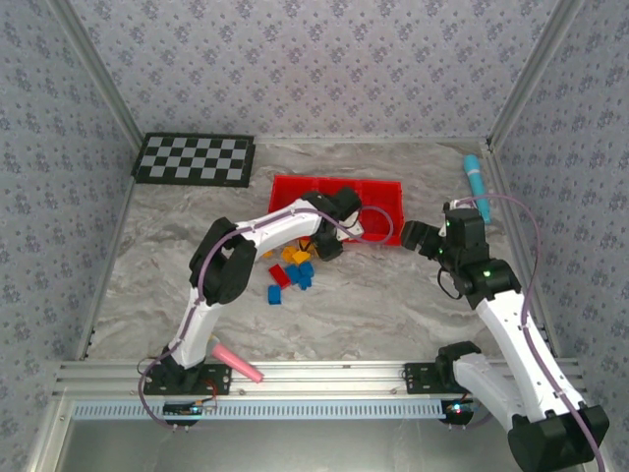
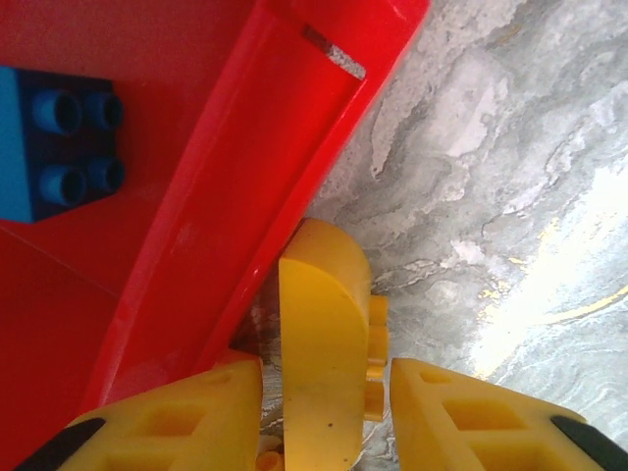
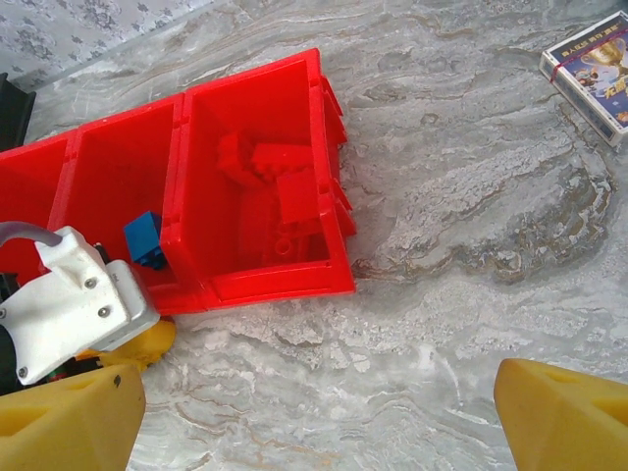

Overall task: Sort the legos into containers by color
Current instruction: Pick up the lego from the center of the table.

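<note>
The tray [image 3: 255, 280] is bright red plastic, smooth and glossy, with sheen along its walls. The red bricks [image 3: 280, 186] in it have the same shiny plastic. The blue brick [image 2: 59, 142] is smooth plastic too, its studs gleaming; the yellow brick [image 2: 319, 363] looks more satin, with small specks. The surface [image 3: 471, 196] has a grey marbled finish, smooth, with a soft glare. On the left gripper [image 2: 326, 392] and right gripper [image 3: 314, 422] the jaws are matt yellow plastic, faintly grainy. A white housing [image 3: 69, 304] is smooth plastic with metal screws. The rail [image 1: 324, 374] is bare metal, dully shining. The box [image 3: 589, 64] is glossy printed card
</note>
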Robot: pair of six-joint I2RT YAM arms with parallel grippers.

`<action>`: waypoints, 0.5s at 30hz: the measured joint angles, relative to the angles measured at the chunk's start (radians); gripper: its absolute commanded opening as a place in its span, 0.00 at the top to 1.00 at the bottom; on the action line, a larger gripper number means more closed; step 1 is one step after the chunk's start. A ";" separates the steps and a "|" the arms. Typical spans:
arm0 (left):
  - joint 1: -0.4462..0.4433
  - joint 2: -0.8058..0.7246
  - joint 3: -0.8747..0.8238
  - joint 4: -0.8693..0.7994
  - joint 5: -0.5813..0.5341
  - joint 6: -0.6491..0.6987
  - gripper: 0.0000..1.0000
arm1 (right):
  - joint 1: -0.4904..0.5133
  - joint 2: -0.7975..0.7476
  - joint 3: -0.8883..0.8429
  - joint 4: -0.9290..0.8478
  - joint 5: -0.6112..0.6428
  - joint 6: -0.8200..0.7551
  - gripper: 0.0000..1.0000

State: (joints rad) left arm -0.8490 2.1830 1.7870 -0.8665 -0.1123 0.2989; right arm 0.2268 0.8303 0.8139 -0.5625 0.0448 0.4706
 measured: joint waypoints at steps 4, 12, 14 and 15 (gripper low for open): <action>-0.002 0.006 0.003 0.001 0.007 0.001 0.57 | 0.000 -0.002 0.000 0.000 0.000 0.005 0.06; -0.017 0.043 0.022 -0.010 0.015 -0.005 0.61 | 0.000 -0.001 -0.002 -0.001 0.000 0.005 0.06; -0.017 0.051 0.032 -0.014 0.022 -0.010 0.63 | 0.000 -0.002 -0.002 -0.002 0.000 0.005 0.06; -0.017 0.053 0.035 -0.014 0.023 -0.012 0.64 | 0.000 -0.002 -0.003 -0.003 0.000 0.005 0.06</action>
State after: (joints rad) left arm -0.8661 2.2356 1.8221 -0.8806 -0.0891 0.2867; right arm 0.2268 0.8288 0.8112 -0.5652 0.0448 0.4755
